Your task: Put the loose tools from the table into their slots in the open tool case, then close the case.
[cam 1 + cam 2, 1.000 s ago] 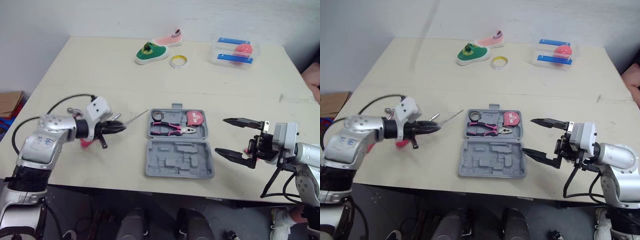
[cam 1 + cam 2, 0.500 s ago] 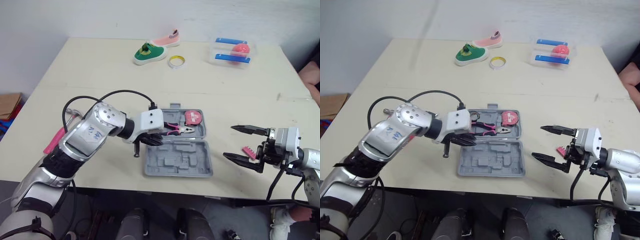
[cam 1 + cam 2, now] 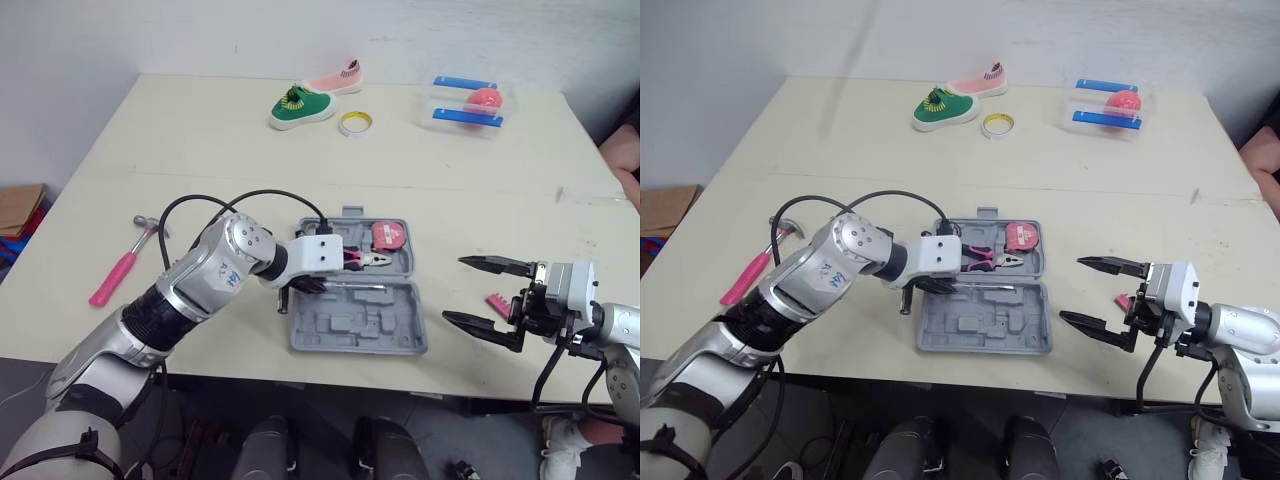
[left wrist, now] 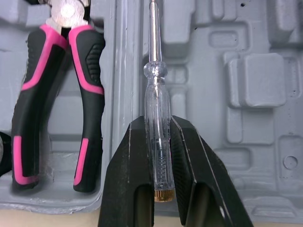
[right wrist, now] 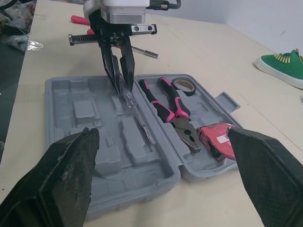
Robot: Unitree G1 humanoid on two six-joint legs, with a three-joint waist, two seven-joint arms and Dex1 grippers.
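Notably, left claw (image 4: 157, 124) grasped the screwdriver (image 4: 155, 90) over the tool case (image 3: 360, 330), shaft parallel to pliers (image 3: 352, 259) (right claw (image 3: 455, 290) released).

No text can be read; blue marks on the left arm (image 3: 222, 272) are too small.

Beige table (image 3: 200, 150) against white wall (image 3: 90, 40). Brown cardboard box (image 3: 18, 205) at left. Dark floor (image 3: 480, 440) below table edge.

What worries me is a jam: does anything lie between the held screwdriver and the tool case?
Nothing visible does. The left gripper holds the screwdriver over bare slots of the tool case; pliers lie alongside.
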